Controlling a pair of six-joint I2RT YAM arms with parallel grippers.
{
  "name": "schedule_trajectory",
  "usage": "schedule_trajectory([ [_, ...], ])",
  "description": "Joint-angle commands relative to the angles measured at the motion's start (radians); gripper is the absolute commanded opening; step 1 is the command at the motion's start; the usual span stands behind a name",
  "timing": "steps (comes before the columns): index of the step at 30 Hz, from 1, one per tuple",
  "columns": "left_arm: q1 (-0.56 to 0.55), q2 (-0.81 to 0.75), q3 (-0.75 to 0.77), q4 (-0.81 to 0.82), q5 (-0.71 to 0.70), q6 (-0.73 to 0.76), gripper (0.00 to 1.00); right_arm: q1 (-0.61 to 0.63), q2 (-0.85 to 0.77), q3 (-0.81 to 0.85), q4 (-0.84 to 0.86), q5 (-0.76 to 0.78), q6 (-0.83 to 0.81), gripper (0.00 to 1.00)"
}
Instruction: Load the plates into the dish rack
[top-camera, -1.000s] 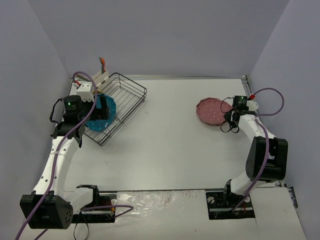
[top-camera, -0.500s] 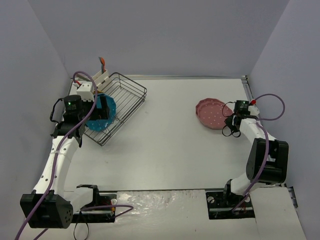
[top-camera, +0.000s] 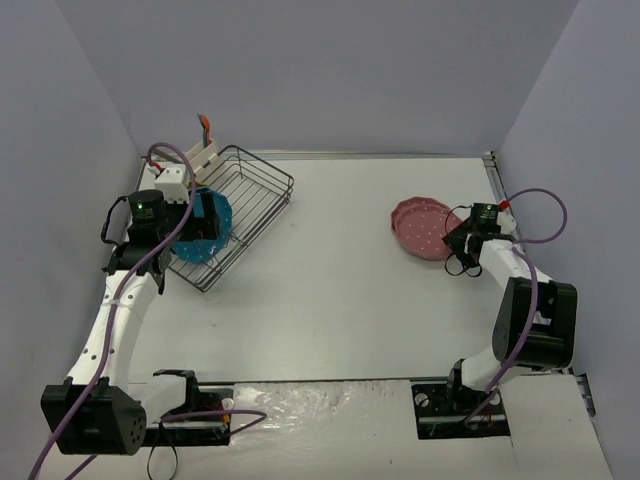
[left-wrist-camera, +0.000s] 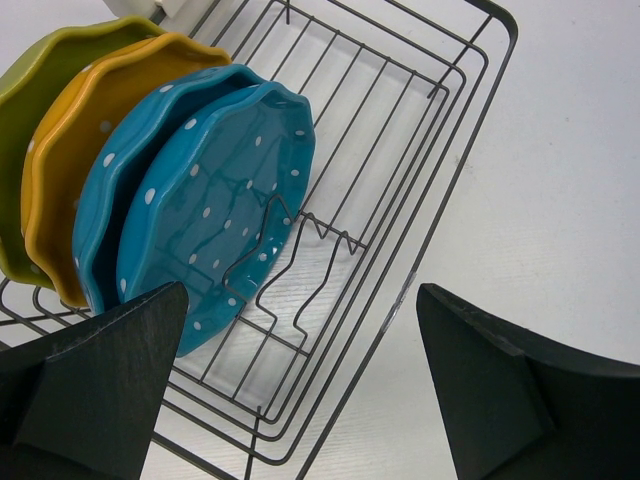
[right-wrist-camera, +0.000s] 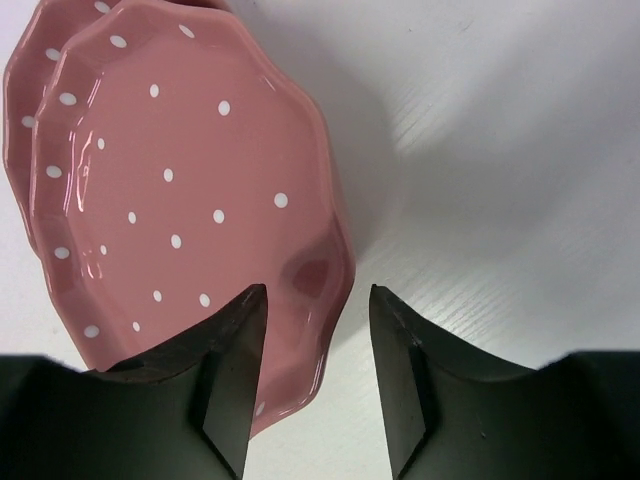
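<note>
Right gripper (right-wrist-camera: 318, 297): jaws parted astride the rim of the upper of two stacked pink dotted scalloped plastic plates (right-wrist-camera: 190, 190), table's two o'clock, apparently lined up for an edge pinch. Left gripper (left-wrist-camera: 302, 295): wide open, empty, over the dark wire dish rack (left-wrist-camera: 443, 180) at ten o'clock, where four upright plates (left-wrist-camera: 215, 210) stand slotted.

No writing, label, brand, number or sign can be read in any of the views.
</note>
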Motion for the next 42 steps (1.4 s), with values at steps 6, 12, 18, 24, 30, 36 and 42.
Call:
schedule_trajectory([
  [6, 0.005, -0.006, 0.024, 0.072, 0.017, -0.017, 0.97, -0.042, -0.031, -0.010, 0.078, -0.097, -0.025, 0.80],
  [12, 0.005, -0.004, 0.022, 0.076, 0.022, -0.018, 0.97, -0.085, -0.031, -0.085, 0.201, -0.212, -0.019, 0.81],
  [18, 0.005, -0.005, 0.022, 0.075, 0.019, -0.017, 0.97, -0.129, -0.016, -0.177, 0.380, -0.333, 0.028, 0.79],
  [24, 0.005, 0.002, 0.022, 0.076, 0.021, -0.020, 0.97, -0.145, 0.000, -0.246, 0.553, -0.396, 0.071, 0.75],
  [30, 0.005, 0.003, 0.022, 0.075, 0.019, -0.018, 0.97, -0.165, 0.003, -0.281, 0.642, -0.438, 0.097, 0.67],
  [36, 0.005, 0.005, 0.022, 0.076, 0.019, -0.019, 0.97, -0.176, 0.005, -0.296, 0.680, -0.449, 0.112, 0.59],
  [42, 0.005, 0.004, 0.021, 0.075, 0.017, -0.020, 0.97, -0.186, 0.035, -0.320, 0.728, -0.464, 0.142, 0.44],
])
